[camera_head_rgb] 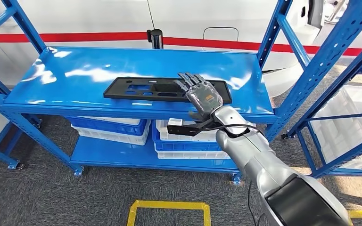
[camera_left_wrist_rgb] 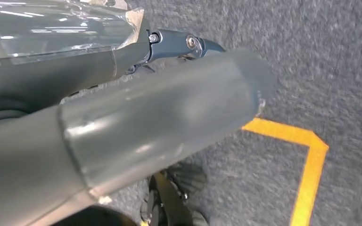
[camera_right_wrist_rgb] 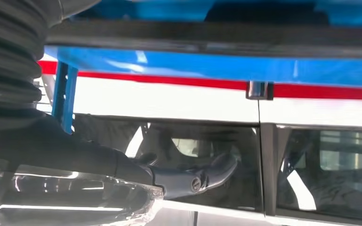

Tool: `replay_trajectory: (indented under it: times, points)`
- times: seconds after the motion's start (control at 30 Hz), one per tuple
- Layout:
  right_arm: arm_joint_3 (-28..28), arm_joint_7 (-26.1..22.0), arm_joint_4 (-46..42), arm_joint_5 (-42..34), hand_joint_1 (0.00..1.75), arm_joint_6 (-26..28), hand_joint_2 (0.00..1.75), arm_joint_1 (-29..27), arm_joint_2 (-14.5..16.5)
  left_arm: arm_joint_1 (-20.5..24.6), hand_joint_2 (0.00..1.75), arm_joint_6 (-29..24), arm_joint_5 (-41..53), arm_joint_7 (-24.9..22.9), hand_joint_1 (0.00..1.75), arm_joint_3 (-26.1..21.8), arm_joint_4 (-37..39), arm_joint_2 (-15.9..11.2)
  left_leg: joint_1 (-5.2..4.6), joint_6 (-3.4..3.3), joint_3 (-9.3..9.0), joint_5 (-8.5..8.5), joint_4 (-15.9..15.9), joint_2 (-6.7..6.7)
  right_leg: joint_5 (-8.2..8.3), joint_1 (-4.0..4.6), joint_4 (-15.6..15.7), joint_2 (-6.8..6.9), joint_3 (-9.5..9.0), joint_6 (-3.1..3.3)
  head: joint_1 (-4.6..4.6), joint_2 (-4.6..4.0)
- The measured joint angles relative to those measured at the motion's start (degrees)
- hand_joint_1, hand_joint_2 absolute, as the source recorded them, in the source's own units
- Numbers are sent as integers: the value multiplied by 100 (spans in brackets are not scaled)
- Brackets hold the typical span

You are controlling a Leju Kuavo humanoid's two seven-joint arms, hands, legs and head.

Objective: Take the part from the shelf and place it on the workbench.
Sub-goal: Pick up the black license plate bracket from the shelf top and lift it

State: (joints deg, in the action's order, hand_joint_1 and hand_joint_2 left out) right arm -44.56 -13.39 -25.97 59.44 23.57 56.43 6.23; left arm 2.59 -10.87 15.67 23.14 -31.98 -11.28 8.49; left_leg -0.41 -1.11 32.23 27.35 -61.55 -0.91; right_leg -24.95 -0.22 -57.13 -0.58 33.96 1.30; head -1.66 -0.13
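Black plastic, the part lies flat on the blue shelf, directly under the right robot hand, whose fingers stretch out over it, holding nothing.

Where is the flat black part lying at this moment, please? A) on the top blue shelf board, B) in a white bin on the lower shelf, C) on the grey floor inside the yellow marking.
A: the black part lies flat on the top shelf board, with the right hand over its right end.
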Motion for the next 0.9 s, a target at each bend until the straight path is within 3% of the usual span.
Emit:
replay_trajectory:
  times: [0.07, 0.13, 0.17, 0.2, 0.23, 0.27, 0.3, 0.37, 0.43, 0.5, 0.87, 0.9]
  points:
    - [-1, 50, 2, 39, 0, -13, 175, 24, 21, 10, 0, 1, 8, 2, 0, -1, 1, 1, 39, 75, 270, 288, -514, 30, 4, -29, 9, 19, -114, 51, -8, 0]
    - [-1, 104, 9, 75, 0, -28, 175, 26, 36, 13, 0, 1, 27, 5, 0, -2, 2, 1, 96, 147, 675, 582, -1083, 47, -33, -34, 6, 20, -142, 57, -10, 0]
    - [-1, 136, 18, 95, 0, -37, 175, 16, 41, 8, 0, 1, 37, 20, 0, -4, 2, 0, 128, 182, 818, 596, -1193, 54, -53, -42, 3, 15, -155, 42, -12, 0]
    - [-1, 166, 29, 110, 0, -43, 175, 5, 45, 2, 0, 1, 42, 43, 0, -6, 2, -1, 157, 214, 888, 528, -1171, 62, -71, -54, -1, 9, -170, 26, -12, 0]
    - [0, 200, 45, 123, 0, -49, 175, -4, 50, -2, 0, 4, 45, 89, 0, -11, 2, -3, 189, 248, 847, 318, -925, 70, -96, -72, -5, 0, -196, -2, -13, 0]
    - [2, 232, 61, 133, 0, -58, 175, -8, 58, -3, 0, 9, 45, 143, 0, -20, 2, -4, 223, 284, 721, 28, -520, 80, -127, -90, -7, -8, -229, -42, -14, 0]
    - [4, 258, 77, 138, 0, -70, 175, -7, 65, -2, 0, 13, 46, 189, 0, -29, 7, 4, 239, 307, 600, -158, -161, 78, -157, -100, -10, -13, -259, -85, -18, 0]
    - [9, 290, 110, 146, 0, -92, 175, 1, 76, 7, 0, 18, 46, 256, 0, -47, 15, 16, 233, 260, 421, -340, 308, 75, -208, -86, -2, -17, -277, -171, -22, 0]
    - [15, 299, 133, 149, 0, -97, 175, 8, 80, 7, 87, 19, 46, 277, 0, -54, 20, 21, 191, 151, 384, -328, 326, 71, -240, -50, 10, -16, -273, -236, -21, 0]
    - [22, 317, 150, 153, 0, -95, 175, 13, 76, 3, 175, 19, 45, 294, 0, -61, 20, 24, 161, 119, 359, -384, 343, 60, -256, -37, 22, -8, -305, -252, -16, 0]
    - [97, 1122, 432, 675, 0, -266, 175, 23, 79, 18, 175, 39, 118, 546, 0, -93, 20, 30, 110, 34, 345, -341, 353, 36, -252, -49, 168, 18, -400, -243, -12, 0]
    - [92, 1275, 469, 745, 41, -332, 175, 22, 98, 19, 131, 60, 111, 588, 0, -101, 20, 30, 108, 29, 344, -340, 353, 36, -251, -50, 168, 19, -400, -245, -13, 0]
